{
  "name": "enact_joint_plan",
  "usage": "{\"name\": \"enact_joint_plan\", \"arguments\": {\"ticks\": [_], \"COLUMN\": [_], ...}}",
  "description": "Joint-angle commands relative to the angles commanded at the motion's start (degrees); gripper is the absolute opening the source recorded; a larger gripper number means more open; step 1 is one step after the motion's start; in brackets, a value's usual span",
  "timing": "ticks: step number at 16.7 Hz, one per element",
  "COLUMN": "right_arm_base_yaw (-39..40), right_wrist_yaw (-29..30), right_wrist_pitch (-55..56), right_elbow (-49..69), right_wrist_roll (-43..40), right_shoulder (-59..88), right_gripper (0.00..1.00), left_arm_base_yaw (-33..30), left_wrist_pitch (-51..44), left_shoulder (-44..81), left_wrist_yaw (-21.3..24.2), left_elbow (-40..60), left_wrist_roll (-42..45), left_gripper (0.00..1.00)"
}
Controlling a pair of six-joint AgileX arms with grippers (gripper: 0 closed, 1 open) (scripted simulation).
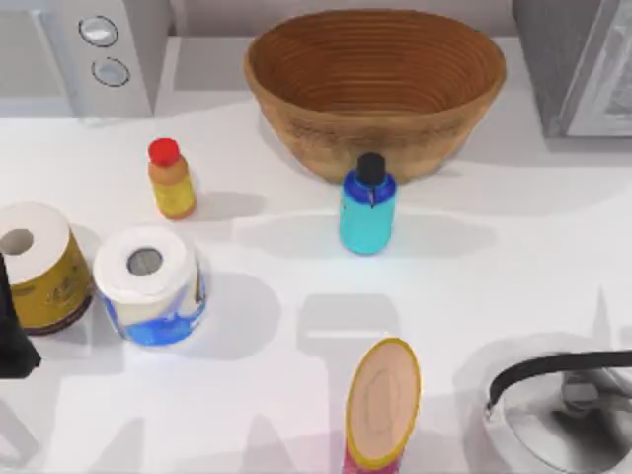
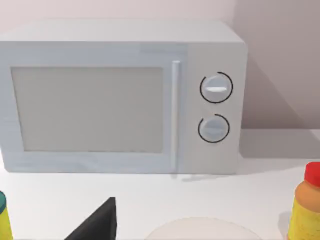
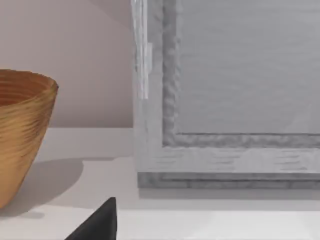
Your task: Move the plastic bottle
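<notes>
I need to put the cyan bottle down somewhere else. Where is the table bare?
Bare table lies right of the plastic bottle, between the wicker bowl and the kettle. The left is crowded: orange bottle, two paper rolls.

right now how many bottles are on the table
3: the plastic bottle stands just in front of the wicker bowl; the orange-yellow bottle stands toward the table's left, behind the paper rolls; a yellow bottle with a green cap stands at the far left.

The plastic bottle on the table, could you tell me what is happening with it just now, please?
Nothing is handling it yet. The plastic bottle stands upright on the white table, just in front of the wicker bowl, untouched. The left arm sits at the table's left edge, beside the two paper rolls. The orange bottle stands further left.
</notes>
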Motion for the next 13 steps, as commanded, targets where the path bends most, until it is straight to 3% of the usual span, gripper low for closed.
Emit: {"name": "enact_joint_plan", "arguments": {"ticks": [7, 13], "right_arm_base_yaw": [3.04, 10.69], "right_wrist_yaw": [-4.38, -12.33], "right_wrist_pitch": [6.2, 19.82], "right_elbow": [6.2, 20.73], "right_wrist_roll": [-1.92, -6.01], "right_shoulder": [8.88, 38.26], "right_gripper": [1.0, 1.0], "left_arm_base_yaw": [0.0, 0.0], "left_wrist_pitch": [0.0, 0.0], "left_shoulder": [0.0, 0.0], "left_wrist_yaw": [0.0, 0.0], "left_elbow": [0.0, 0.0], "left_wrist_roll": [0.0, 0.0], "left_gripper": [1.0, 1.0]}}
